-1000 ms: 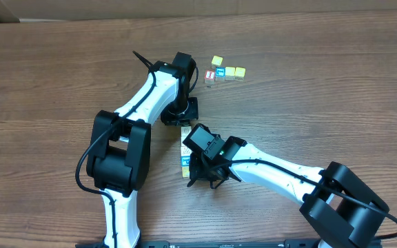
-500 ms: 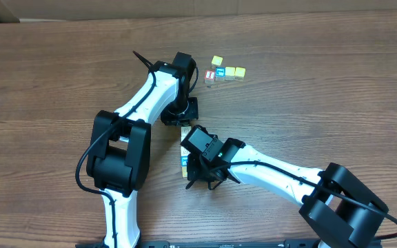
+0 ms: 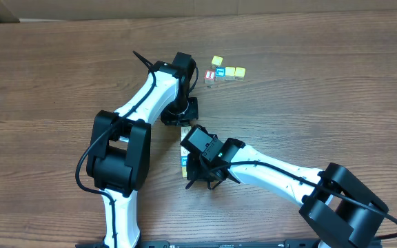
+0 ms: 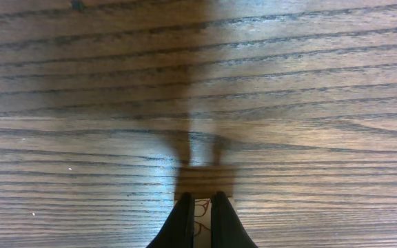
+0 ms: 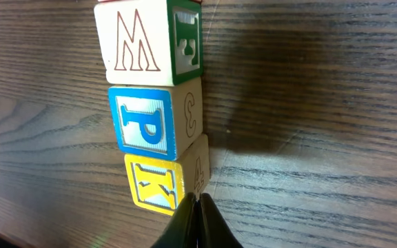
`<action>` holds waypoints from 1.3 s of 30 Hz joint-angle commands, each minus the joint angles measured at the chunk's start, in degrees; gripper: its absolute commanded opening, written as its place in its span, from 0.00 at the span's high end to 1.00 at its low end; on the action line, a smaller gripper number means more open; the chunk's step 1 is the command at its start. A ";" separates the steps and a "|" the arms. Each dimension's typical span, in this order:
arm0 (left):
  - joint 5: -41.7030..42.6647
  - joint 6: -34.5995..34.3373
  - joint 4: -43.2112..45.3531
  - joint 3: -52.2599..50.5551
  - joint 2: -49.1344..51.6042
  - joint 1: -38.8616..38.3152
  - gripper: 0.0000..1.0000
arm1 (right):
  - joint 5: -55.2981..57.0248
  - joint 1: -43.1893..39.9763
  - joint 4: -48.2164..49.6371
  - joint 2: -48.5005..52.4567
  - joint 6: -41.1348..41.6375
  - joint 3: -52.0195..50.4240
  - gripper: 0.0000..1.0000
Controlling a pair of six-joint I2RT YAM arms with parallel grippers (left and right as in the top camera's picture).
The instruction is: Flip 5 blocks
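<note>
1. Overhead: right arm [image 3: 267, 169] covers part of your block row [image 3: 183, 162].
2. Right wrist: 3 touching in line, M block [image 5: 133, 41], blue P block [image 5: 147, 127], yellow K block [image 5: 156, 182]; right gripper [image 5: 197, 200] closed at its corner.
3. Left wrist: left gripper [image 4: 200, 200] closed over pale block [image 4: 200, 226].

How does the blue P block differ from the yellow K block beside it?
The P block has a blue face and a 3 on its side; the K block has a yellow face and a 4. The P block lies mid-row; the K block ends the row, next to the tips of the shut right claw. Both are cubes, touching.
</note>
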 commanded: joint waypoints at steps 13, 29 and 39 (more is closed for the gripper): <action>0.46 1.27 0.09 -0.24 0.17 -0.33 0.96 | 0.57 0.59 0.48 -0.04 0.46 -0.13 0.96; 0.48 1.01 -5.86 12.28 0.15 3.82 0.96 | 2.34 -1.03 -13.14 -0.22 -15.76 12.48 0.93; 1.92 0.37 -5.79 13.16 0.17 2.51 0.96 | 1.01 5.09 -17.29 2.62 -27.41 13.49 0.96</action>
